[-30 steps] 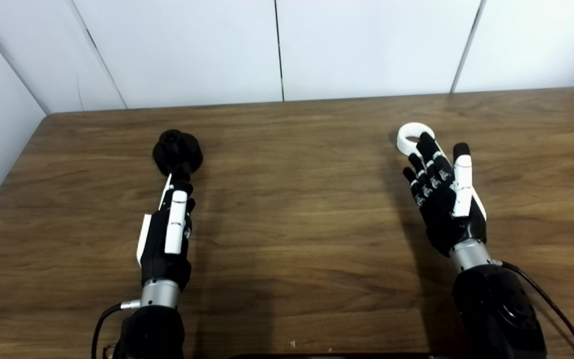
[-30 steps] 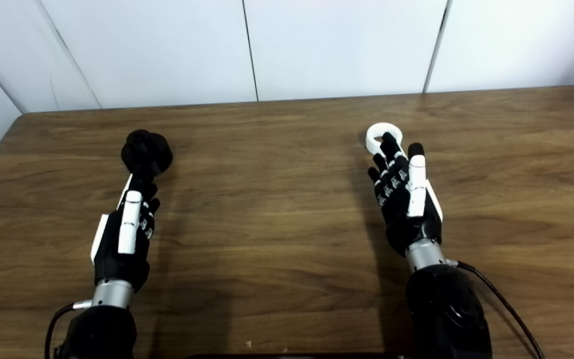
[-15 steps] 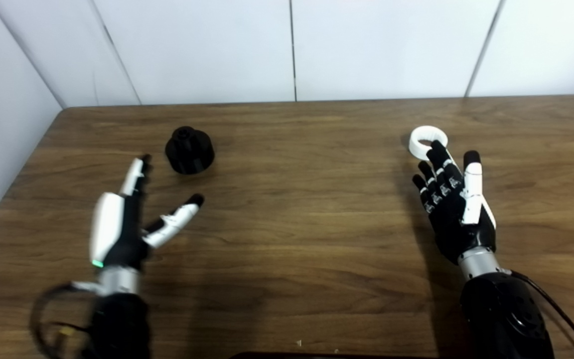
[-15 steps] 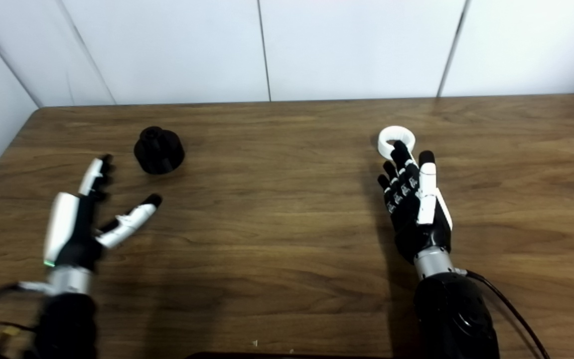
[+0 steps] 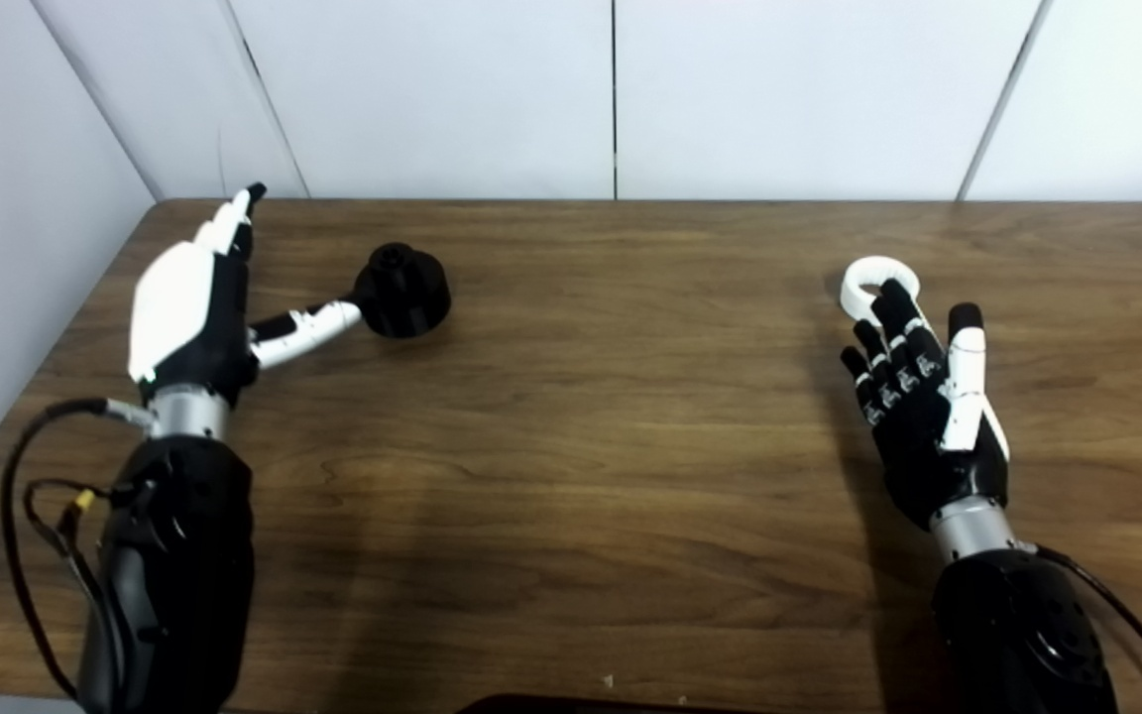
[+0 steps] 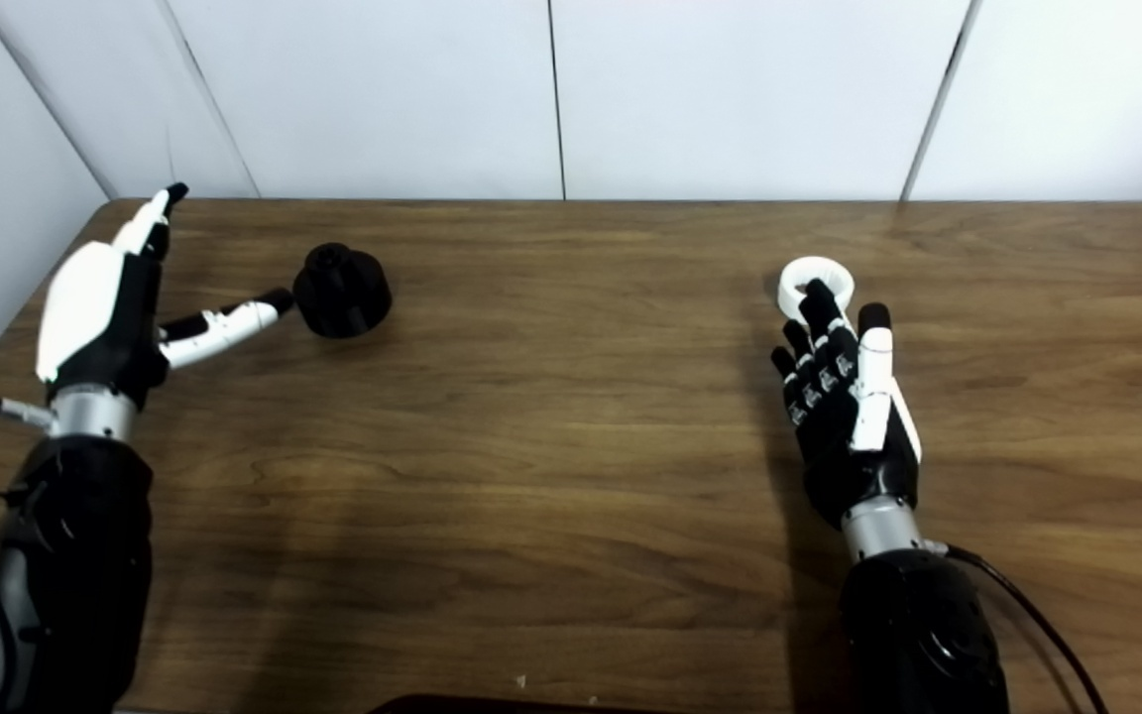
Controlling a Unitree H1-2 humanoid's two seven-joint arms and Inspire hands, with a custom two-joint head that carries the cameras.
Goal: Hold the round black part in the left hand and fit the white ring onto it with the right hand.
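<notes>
Round black part (image 5: 400, 291) sat upright on the wooden worktop (image 5: 591, 416) near its far left corner, ungrasped. The left robot hand (image 5: 196, 307) stood beside it, released, with fingers (image 5: 234, 213) stretched toward the back wall and thumb (image 5: 305, 329) reaching out until its tip lay just beside the part. On the right, the white ring (image 5: 876, 281) lay flat, the right robot hand (image 5: 923, 397) spread empty just in front of it.

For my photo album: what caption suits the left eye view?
Open left robot hand beside the round black part; open right robot hand just short of the white ring.
</notes>
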